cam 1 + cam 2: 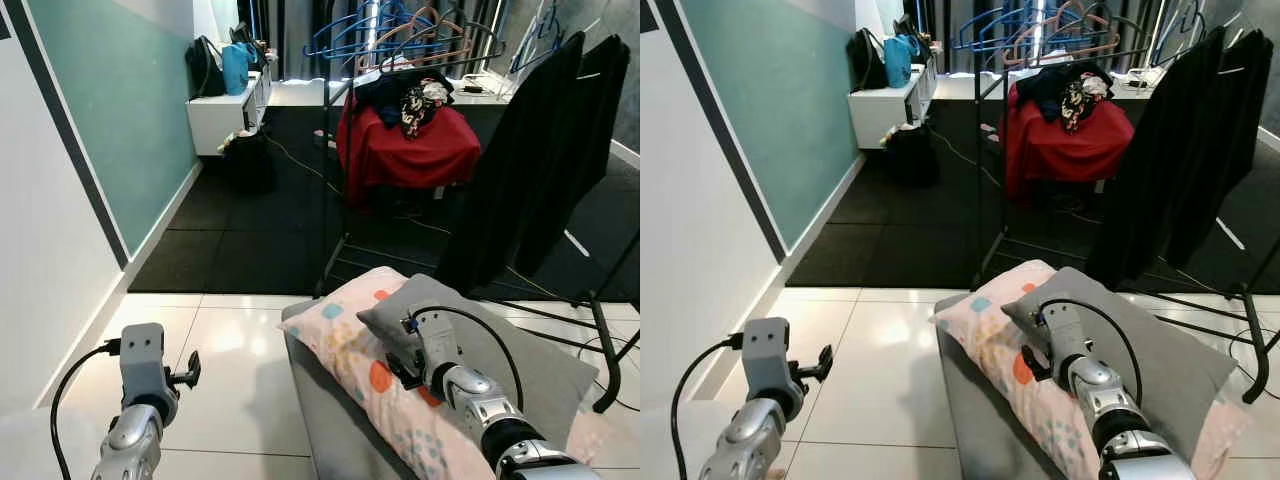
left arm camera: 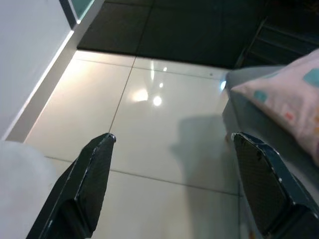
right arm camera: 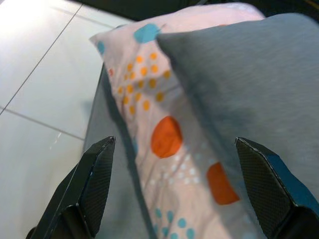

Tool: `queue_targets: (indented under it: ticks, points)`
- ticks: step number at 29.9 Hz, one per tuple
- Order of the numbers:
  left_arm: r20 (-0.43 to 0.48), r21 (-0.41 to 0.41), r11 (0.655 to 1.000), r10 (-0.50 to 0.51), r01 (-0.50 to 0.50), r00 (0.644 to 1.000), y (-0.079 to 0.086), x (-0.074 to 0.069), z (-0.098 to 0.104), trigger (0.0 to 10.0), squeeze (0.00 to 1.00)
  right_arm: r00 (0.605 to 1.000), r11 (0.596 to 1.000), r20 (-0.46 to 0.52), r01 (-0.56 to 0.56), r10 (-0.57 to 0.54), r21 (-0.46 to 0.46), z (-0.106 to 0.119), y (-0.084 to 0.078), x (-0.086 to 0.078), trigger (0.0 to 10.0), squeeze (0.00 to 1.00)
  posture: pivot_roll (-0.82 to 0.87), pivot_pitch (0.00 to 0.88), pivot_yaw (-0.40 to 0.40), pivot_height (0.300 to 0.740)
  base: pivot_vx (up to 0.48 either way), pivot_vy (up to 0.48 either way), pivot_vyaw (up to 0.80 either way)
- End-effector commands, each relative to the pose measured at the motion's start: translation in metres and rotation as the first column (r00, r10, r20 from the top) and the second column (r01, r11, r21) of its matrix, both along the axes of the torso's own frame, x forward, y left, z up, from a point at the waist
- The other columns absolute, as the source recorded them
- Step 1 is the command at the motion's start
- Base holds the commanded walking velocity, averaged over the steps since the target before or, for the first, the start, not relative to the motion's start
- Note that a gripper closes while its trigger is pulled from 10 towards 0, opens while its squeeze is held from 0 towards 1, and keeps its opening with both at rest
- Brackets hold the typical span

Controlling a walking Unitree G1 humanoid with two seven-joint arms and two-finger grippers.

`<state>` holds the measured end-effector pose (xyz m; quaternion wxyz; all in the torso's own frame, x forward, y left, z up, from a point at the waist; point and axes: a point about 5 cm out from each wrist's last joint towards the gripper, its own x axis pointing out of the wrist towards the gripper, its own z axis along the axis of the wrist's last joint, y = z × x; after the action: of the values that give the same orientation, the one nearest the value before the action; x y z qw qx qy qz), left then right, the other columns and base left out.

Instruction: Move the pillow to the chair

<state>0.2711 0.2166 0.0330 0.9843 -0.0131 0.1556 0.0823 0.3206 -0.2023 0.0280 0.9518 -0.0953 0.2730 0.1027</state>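
— Pillows first: how many, and where?

— Two. A pink pillow (image 1: 375, 370) with orange and blue dots lies on a grey bed (image 1: 320, 420), and a grey pillow (image 1: 500, 345) lies on top of it, overlapping the dotted one along its far side. Both sit at the bed's far end, beside the white tiled floor (image 1: 230, 370).

— And the tools?

— Two. The right tool (image 3: 179, 191) hangs just above the dotted pillow, its two black fingers (image 3: 94, 184) spread wide, one over the edge of the bed, the other over the grey pillow. It holds nothing. The left tool (image 2: 174, 184) is to the left of the bed, over the tiles, fingers also wide apart and empty.

— What lies beyond the bed?

— One clothes rack (image 1: 400, 60) with several empty hangers in blue and pink, standing on dark flooring just past the bed. Two black garments (image 1: 545, 150) hang from a rail to the right of it. Behind the rack, one piece of furniture draped in red cloth (image 1: 405, 145) carries a heap of clothes. A white shelf (image 1: 225, 110) stands against the teal wall (image 1: 120, 110), well beyond the bed, with a black bag (image 1: 203, 65) and a blue bag (image 1: 235, 68) on it.
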Motion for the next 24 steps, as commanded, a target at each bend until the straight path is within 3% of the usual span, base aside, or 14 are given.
queue_targets:
  ticks: [1, 8, 20, 24]
  points:
    - [-0.06, 0.064, 0.998, -0.017, 0.02, 0.998, -0.003, -0.007, -0.011, 10.0, 0.0, 0.997, 1.0, -0.072, 0.008, -0.009, -0.02, -0.018, -0.002, -0.015, 10.0, 0.0, -0.13, 0.0, -0.002, 0.74, 0.0, 0.0, 0.0]
    - [-0.105, 0.062, 0.998, -0.013, 0.019, 0.994, -0.012, -0.023, -0.025, 10.0, 0.0, 0.993, 1.0, -0.119, 0.012, -0.012, -0.001, -0.034, -0.007, -0.034, 10.0, 0.0, -0.12, 0.0, -0.02, 0.74, 0.0, 0.0, 0.0]
    - [-0.181, 0.023, 0.999, 0.026, -0.022, 0.983, -0.011, -0.043, -0.042, 10.0, 0.0, 0.986, 1.0, -0.165, 0.003, -0.003, -0.001, -0.045, -0.012, -0.048, 10.0, 0.0, -0.12, 0.0, -0.017, 0.74, 0.0, 0.0, 0.0]
    - [-0.234, 0.009, 0.999, 0.047, -0.047, 0.971, -0.01, -0.058, -0.054, 10.0, 0.0, 0.985, 0.999, -0.172, -0.031, 0.027, -0.024, -0.051, -0.01, -0.055, 10.0, 0.0, -0.11, 0.0, -0.013, 0.74, 0.0, 0.0, 0.0]
